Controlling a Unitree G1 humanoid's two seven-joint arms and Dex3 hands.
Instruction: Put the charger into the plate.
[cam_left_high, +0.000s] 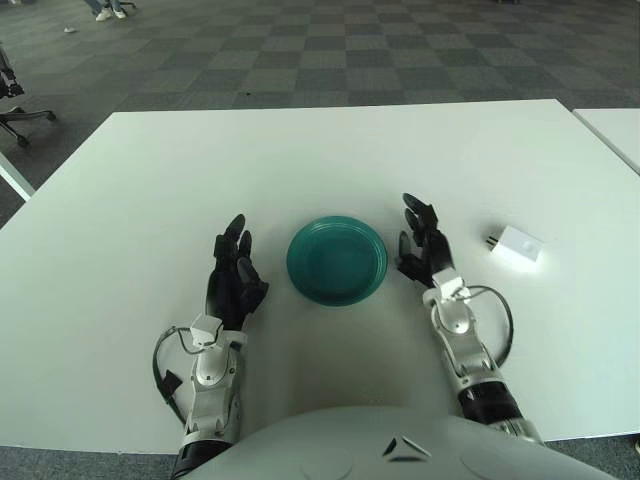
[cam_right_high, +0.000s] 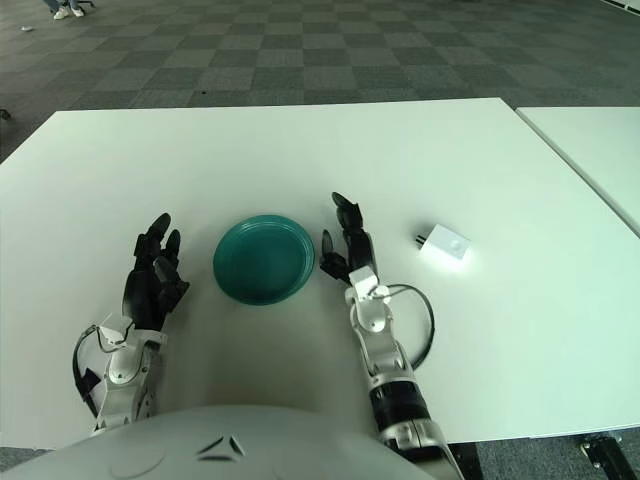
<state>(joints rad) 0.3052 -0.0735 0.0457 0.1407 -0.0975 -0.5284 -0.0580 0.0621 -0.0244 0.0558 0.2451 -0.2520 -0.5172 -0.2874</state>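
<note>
One charger (cam_left_high: 517, 245) lies right of right hand (cam_left_high: 422, 250), apart

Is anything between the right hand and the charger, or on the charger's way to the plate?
Nothing lies between the right hand and the charger; only bare table. The open hand itself sits between charger and plate. The left hand rests left of the plate.

Setting: office or open lab floor | Evidence: grey checkered carpet tiles (cam_left_high: 300, 50) covering the floor | large white table (cam_left_high: 300, 160) with a second white table (cam_left_high: 612, 128) set just beside it on the right | wheeled base of an office chair (cam_left_high: 22, 118) at far left | a person's feet (cam_left_high: 110, 10) at the top edge
</note>
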